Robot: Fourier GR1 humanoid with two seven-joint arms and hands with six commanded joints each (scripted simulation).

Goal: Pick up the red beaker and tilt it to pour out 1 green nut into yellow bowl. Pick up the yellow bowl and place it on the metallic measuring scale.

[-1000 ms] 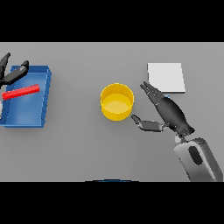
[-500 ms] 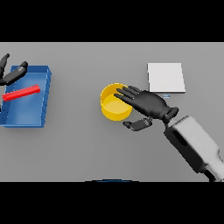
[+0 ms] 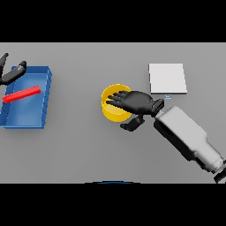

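Right robot hand spread over the yellow bowl at mid-counter

The round yellow bowl (image 3: 115, 104) sits near the middle of the plain grey counter (image 3: 88, 154), with bare counter on its left, front and far sides. The dark right robot hand (image 3: 136, 102) lies across the bowl's right half, its fingers straight and spread over the opening, the thumb hanging just off the near right rim; whether it touches the bowl cannot be told. The bowl is bright yellow with a low wall, its inside partly hidden by the fingers. The flat, pale square scale plate (image 3: 167, 78) lies beyond and right of the bowl, apart from it. Far left stands a blue rectangular tray (image 3: 44, 97) holding a red bar-shaped object (image 3: 22, 94), lying slantwise. The dark left robot hand (image 3: 12, 73) shows at the tray's far left corner, fingers relaxed, holding nothing.
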